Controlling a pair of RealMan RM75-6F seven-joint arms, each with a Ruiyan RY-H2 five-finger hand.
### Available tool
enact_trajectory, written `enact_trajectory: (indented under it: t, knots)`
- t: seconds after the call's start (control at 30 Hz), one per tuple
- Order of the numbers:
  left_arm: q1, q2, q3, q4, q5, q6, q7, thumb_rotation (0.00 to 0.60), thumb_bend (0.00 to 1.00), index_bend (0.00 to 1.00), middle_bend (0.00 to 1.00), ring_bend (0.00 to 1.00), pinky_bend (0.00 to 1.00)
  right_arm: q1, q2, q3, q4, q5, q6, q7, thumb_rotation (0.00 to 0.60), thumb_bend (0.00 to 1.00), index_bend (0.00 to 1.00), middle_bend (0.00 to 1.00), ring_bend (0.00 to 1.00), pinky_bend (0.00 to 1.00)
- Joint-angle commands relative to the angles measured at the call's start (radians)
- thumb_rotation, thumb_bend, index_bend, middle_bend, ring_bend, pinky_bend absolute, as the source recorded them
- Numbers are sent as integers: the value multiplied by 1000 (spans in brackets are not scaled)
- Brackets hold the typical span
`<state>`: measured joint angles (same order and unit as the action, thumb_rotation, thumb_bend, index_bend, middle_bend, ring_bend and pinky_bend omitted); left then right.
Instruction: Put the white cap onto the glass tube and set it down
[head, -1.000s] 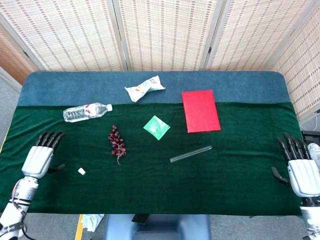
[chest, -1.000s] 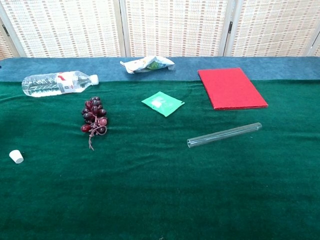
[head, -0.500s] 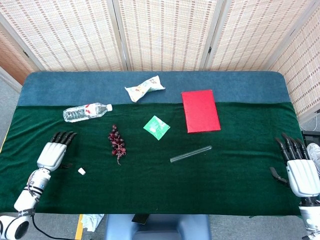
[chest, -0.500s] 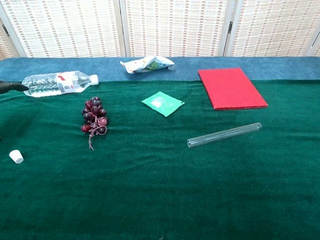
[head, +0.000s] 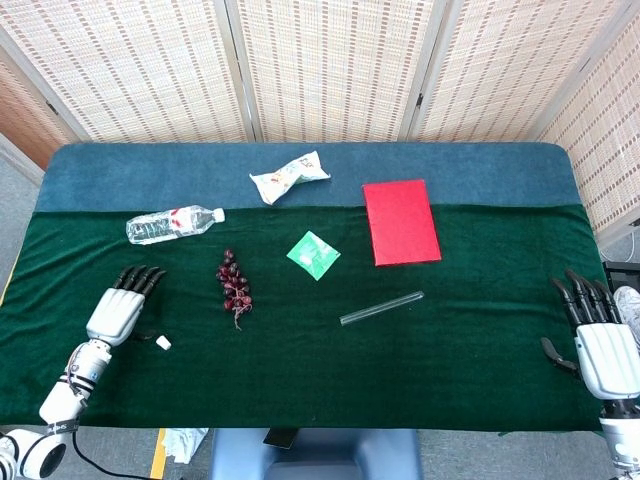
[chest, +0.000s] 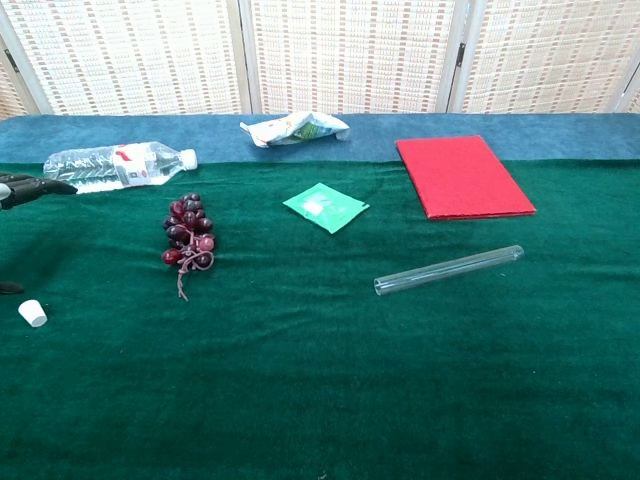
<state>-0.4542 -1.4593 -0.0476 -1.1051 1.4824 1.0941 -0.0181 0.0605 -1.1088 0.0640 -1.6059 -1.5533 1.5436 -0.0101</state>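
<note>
White cap (head: 163, 343) lies on the green cloth of the counter (head: 300, 390) near the front-left edge, just beside the left hand (head: 118, 313) and not yet touched. That hand is released, holding nothing, fingers stretched fwd and a bit apart, thumb pointing toward the cap. In the chest view only its fingertips (chest: 40, 186) peek in at the left border, cap (chest: 32, 314) below them.

Step in hand, by my read: pick up the cap w/ the left hand. Doing it well:
- Cap is tiny vs. the hand, so a thumb-and-finger pinch beats a full wrap.
- Come down from above, thumb on one side, a finger on the other; close slowly so it doesn't skid on the cloth.
- Which way the open end faces I can't tell; check before mating.
- Grapes (head: 234, 288) and water bottle (head: 172, 224) sit near, further back and right; keep the wrist low and clear of them.

Glass tube (head: 381, 308) lies flat mid-counter, well apart from the cap, slanted up to the right, nothing touching it. Green packet (head: 313, 254) and red book (head: 400, 221) sit behind it.

Right hand (head: 605, 345) hangs at the far right edge, also released, empty, fingers extended, well away from the tube. It would likely take the tube; it's round and could roll, so grip around mid-length, not the tip.
</note>
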Motion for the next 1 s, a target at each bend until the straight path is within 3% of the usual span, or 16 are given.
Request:
enact_trajectory:
  t: [0.03,1.0]
  knots:
    - [-2,-4,5,0,3,1,-7,600,133,0,95,41,0,-1,0,0,0,-2,2,1,600,359,0,0,5,0]
    - [-17,-14,11,3,-18,-10,-6,600,133,0,95,42,0,-11,3,-3,2,-2,10,22,600,359,0,0,3,0]
